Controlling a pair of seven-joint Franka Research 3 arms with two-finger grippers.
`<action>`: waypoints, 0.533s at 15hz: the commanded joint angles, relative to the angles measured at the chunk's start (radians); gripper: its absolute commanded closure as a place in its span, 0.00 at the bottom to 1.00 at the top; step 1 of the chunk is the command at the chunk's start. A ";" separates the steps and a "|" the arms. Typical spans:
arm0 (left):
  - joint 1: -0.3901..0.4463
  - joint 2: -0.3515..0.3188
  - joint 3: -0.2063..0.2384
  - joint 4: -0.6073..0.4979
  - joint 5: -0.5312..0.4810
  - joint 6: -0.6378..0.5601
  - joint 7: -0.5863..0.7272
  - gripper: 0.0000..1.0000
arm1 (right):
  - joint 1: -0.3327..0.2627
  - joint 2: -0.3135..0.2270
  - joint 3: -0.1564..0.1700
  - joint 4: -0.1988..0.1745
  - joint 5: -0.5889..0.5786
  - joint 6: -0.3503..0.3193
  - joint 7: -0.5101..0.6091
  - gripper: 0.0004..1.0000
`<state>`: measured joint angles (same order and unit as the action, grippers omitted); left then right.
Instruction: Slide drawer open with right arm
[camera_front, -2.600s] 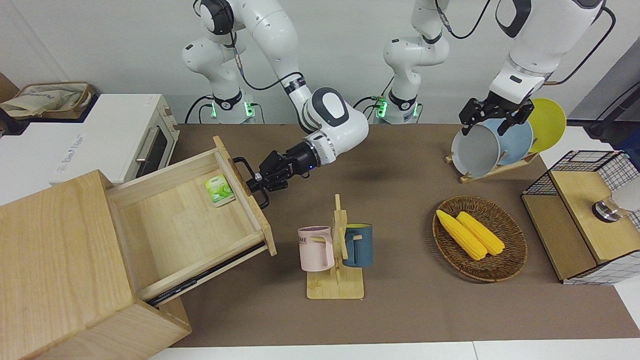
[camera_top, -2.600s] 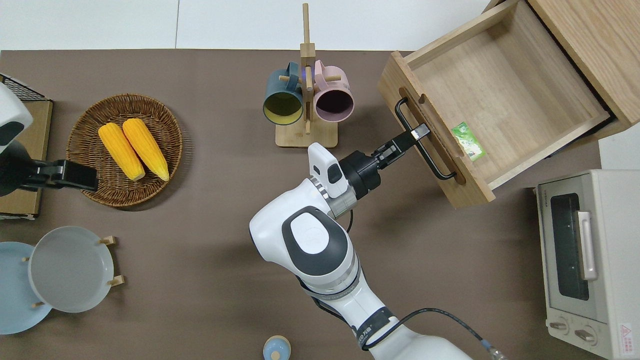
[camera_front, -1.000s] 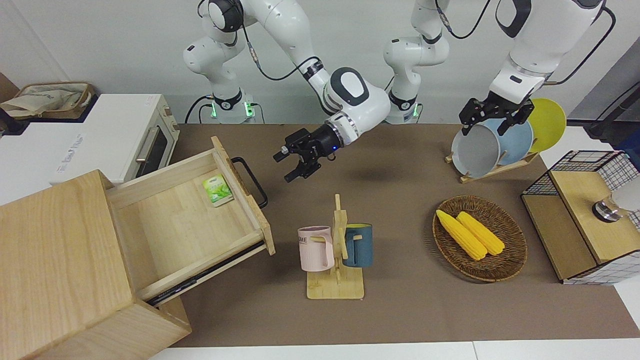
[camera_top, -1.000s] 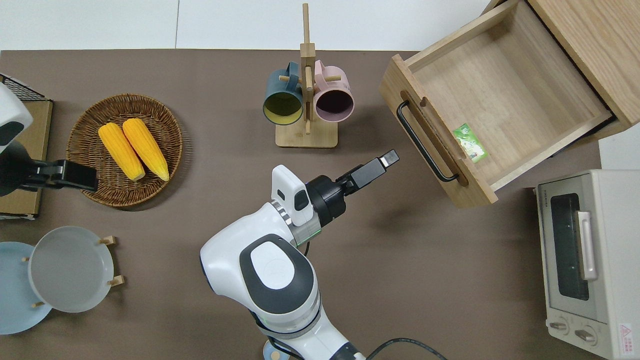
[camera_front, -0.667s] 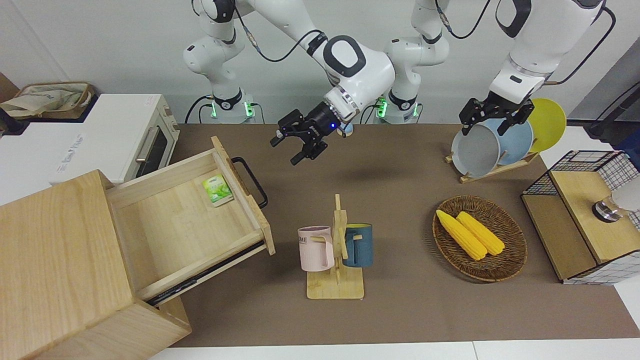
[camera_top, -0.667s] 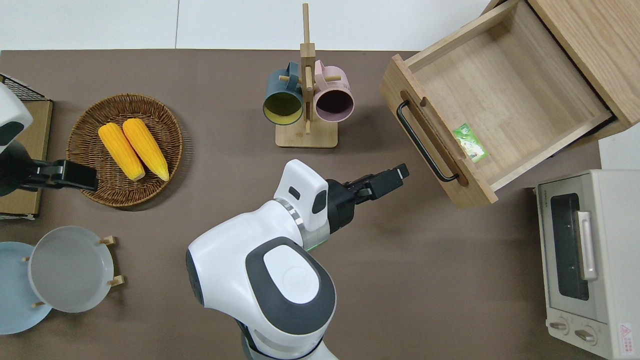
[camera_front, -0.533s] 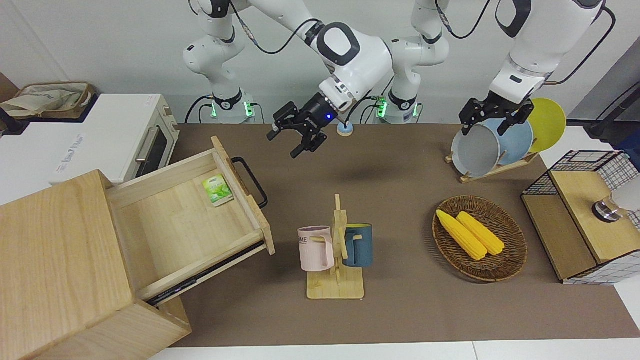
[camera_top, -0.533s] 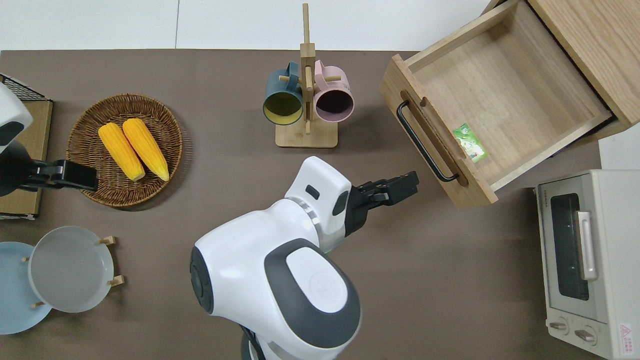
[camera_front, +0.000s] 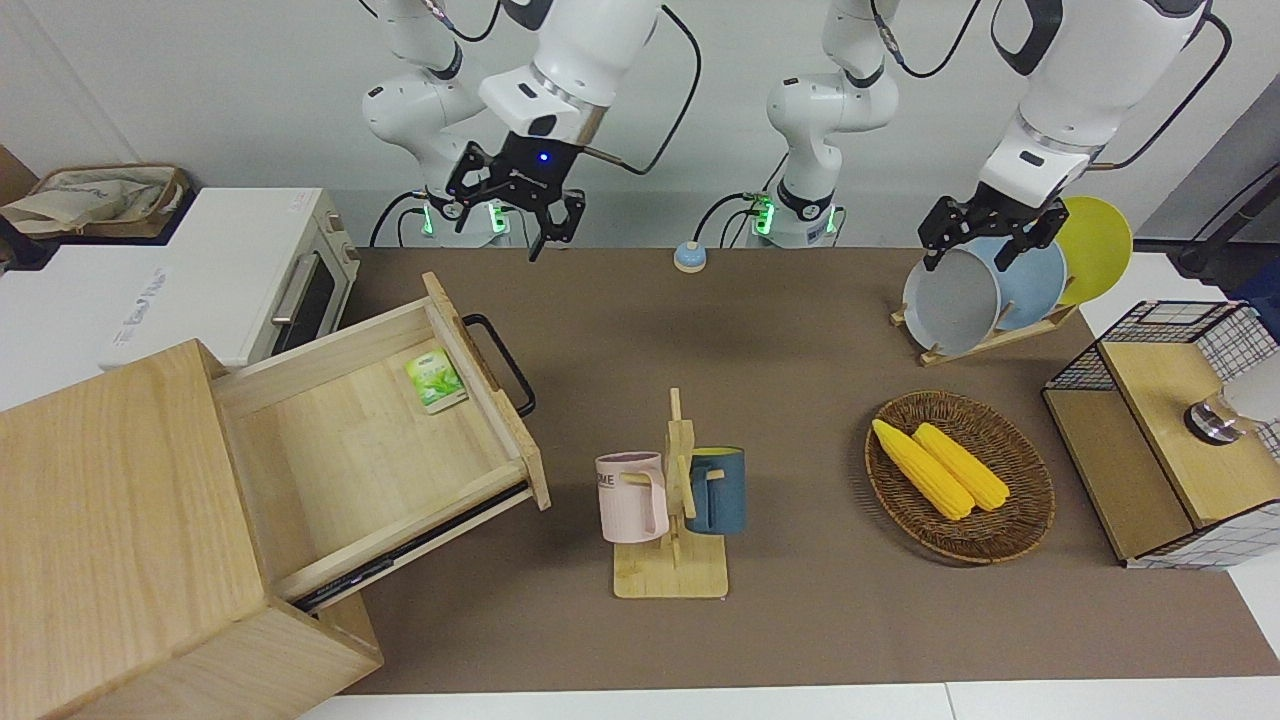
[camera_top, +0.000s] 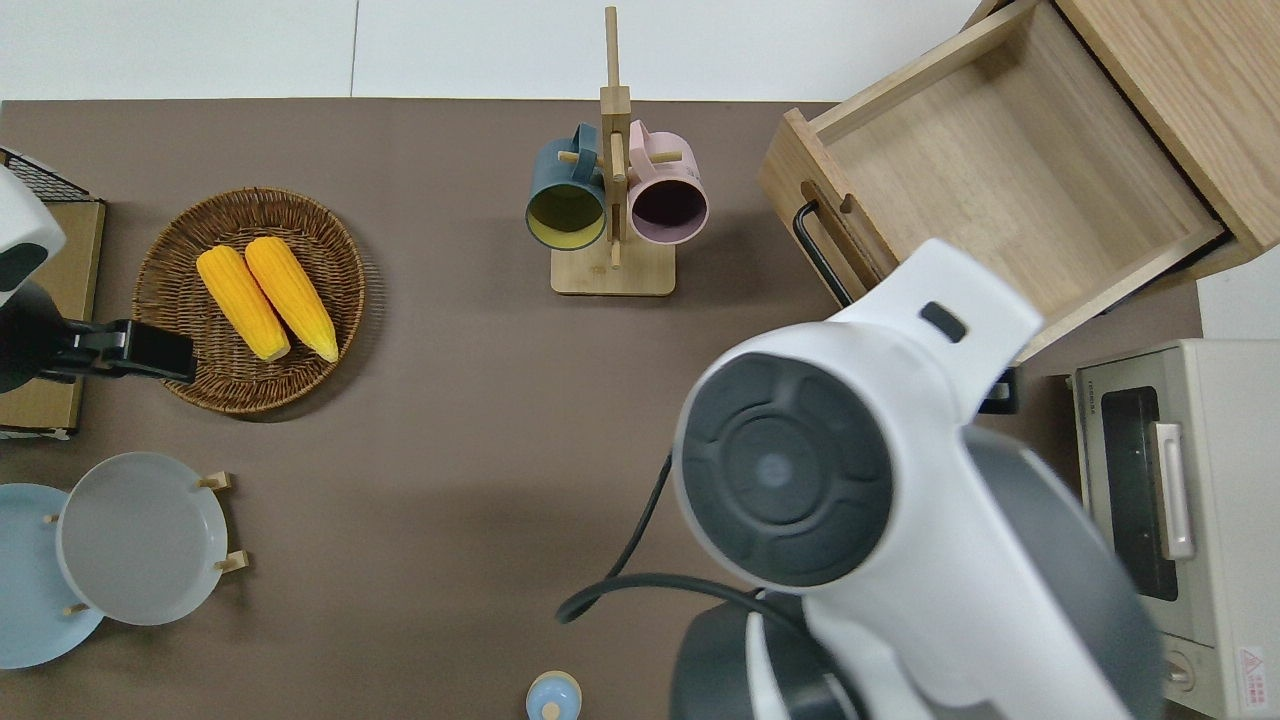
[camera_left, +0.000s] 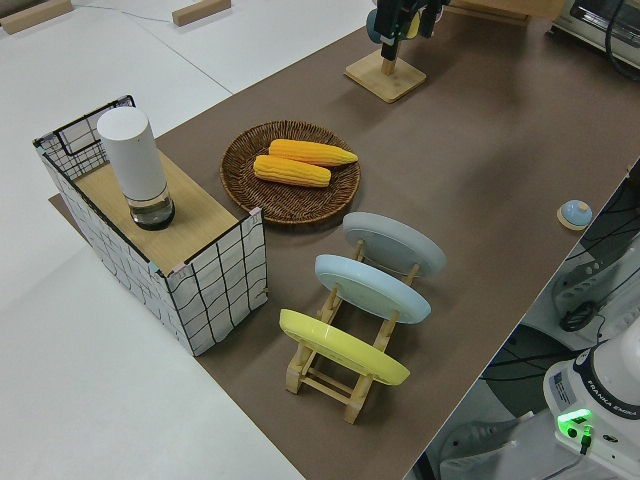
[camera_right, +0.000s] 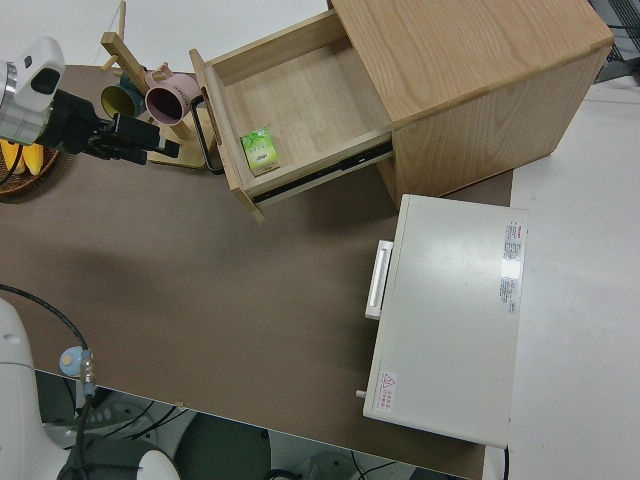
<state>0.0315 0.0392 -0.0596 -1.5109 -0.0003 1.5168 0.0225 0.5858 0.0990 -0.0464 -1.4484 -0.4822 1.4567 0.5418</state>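
The light-wood drawer stands pulled far out of its box cabinet. Its black loop handle is free. A green packet lies inside, against the front panel. The drawer also shows in the overhead view and the right side view. My right gripper, blue light on its wrist, hangs open and empty, raised high and well clear of the handle. In the overhead view my own arm hides it; only a black bit shows over the table between the drawer's corner and the toaster oven. My left arm is parked.
A white toaster oven stands beside the cabinet, nearer to the robots. A mug rack with two mugs is mid-table. A basket with two corn cobs, a plate rack and a wire-mesh cabinet are toward the left arm's end.
My right gripper let go of the drawer handle, drew back, rose and turned. The drawer has stayed open where it was. The left arm has not moved.
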 joint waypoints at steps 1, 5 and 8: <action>0.004 0.013 -0.006 0.026 0.017 -0.020 0.010 0.01 | -0.156 -0.056 0.031 -0.023 0.154 0.039 -0.094 0.01; 0.004 0.011 -0.006 0.026 0.017 -0.020 0.010 0.01 | -0.335 -0.073 0.059 -0.023 0.298 0.077 -0.251 0.01; 0.004 0.011 -0.006 0.026 0.017 -0.020 0.010 0.01 | -0.466 -0.070 0.095 -0.023 0.407 0.103 -0.354 0.01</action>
<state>0.0314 0.0392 -0.0596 -1.5109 -0.0003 1.5168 0.0225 0.2495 0.0440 0.0000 -1.4488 -0.1803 1.5153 0.2881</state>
